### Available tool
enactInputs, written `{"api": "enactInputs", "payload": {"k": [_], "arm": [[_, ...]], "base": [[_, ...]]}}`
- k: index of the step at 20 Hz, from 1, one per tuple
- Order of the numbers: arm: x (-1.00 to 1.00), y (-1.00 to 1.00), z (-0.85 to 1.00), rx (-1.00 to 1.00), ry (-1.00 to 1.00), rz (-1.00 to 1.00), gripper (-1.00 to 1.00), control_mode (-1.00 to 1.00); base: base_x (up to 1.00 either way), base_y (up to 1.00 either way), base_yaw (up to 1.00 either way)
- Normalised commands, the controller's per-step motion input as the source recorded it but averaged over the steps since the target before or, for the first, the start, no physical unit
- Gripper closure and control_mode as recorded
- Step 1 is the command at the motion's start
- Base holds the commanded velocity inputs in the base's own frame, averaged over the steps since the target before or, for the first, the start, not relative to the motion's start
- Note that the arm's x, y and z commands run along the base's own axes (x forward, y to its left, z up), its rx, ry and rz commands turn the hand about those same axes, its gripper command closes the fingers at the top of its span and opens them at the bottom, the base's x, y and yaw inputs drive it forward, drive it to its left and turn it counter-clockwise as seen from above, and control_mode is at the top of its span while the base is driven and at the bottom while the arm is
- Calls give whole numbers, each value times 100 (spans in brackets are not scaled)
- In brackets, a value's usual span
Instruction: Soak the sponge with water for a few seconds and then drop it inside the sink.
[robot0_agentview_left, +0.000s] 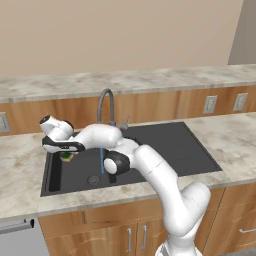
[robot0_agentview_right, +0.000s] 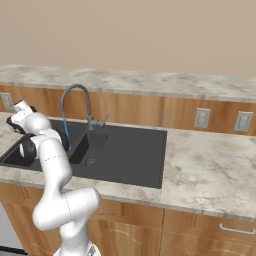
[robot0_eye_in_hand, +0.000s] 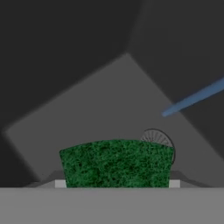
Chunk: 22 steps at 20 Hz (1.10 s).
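Sponge: light, soft, squashy; clamped in hand, best gripped across its sides. Water to the right of hand, over sink.

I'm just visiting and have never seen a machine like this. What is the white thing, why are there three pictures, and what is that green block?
The white thing is a robot arm standing before a kitchen counter. Two pictures come from cameras behind it, left and right. The third looks out from its hand, down into the black sink. Its claw is shut on a green sponge, holding it over the big basin. The blue line is water running from the faucet; the sponge hangs beside the stream, not under it.
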Motion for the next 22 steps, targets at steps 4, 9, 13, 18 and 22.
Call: {"api": "enactInputs", "payload": {"k": [4, 9, 13, 18, 22], "arm": [[0, 0, 0, 24, 1, 0, 100, -100], [0, 0, -1, 10, 5, 1, 100, -100], [0, 0, -16, 2, 2, 1, 100, -100], [0, -9, -31, 4, 0, 1, 100, -100], [0, -23, -38, 6, -1, 0, 100, -100]], "base": [[0, 0, 0], [0, 0, 0], [0, 0, 0], [0, 0, 0], [0, 0, 0]]}}
